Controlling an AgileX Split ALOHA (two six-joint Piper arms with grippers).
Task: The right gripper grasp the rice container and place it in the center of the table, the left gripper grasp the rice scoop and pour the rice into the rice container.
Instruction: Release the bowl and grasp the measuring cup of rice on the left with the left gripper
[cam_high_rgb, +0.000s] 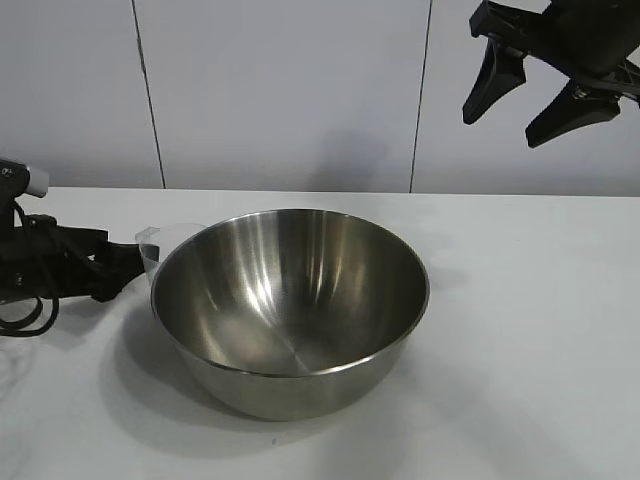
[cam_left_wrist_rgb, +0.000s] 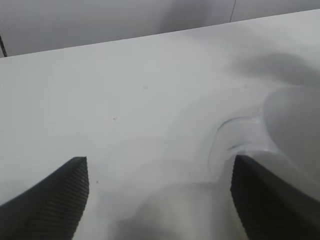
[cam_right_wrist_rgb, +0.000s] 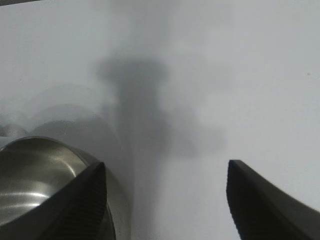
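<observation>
Although the rice container (cam_high_rgb: 290, 305) already sits on the white bench (cam_high_rgb: 540, 330), roughly mid-bench, the rice scoop (cam_high_rgb: 160, 245) is not yet lifted: it stands just beside the container's rim on the side nearest the left gripper (cam_high_rgb: 125, 265). That gripper reaches low and nearly level toward the scoop with its jaws spread; in the left wrist view the scoop's translucent wall (cam_left_wrist_rgb: 280, 135) lies against one finger (cam_left_wrist_rgb: 265, 200), with no squeeze visible. The right gripper (cam_high_rgb: 540, 95) hangs high above the container's far side, jaws apart and empty. I judge the scoop light, thin-walled and slick, so it could skid or flex; the small side handle or the stiff rim looks the safest hold. No rice is visible from here.
</observation>
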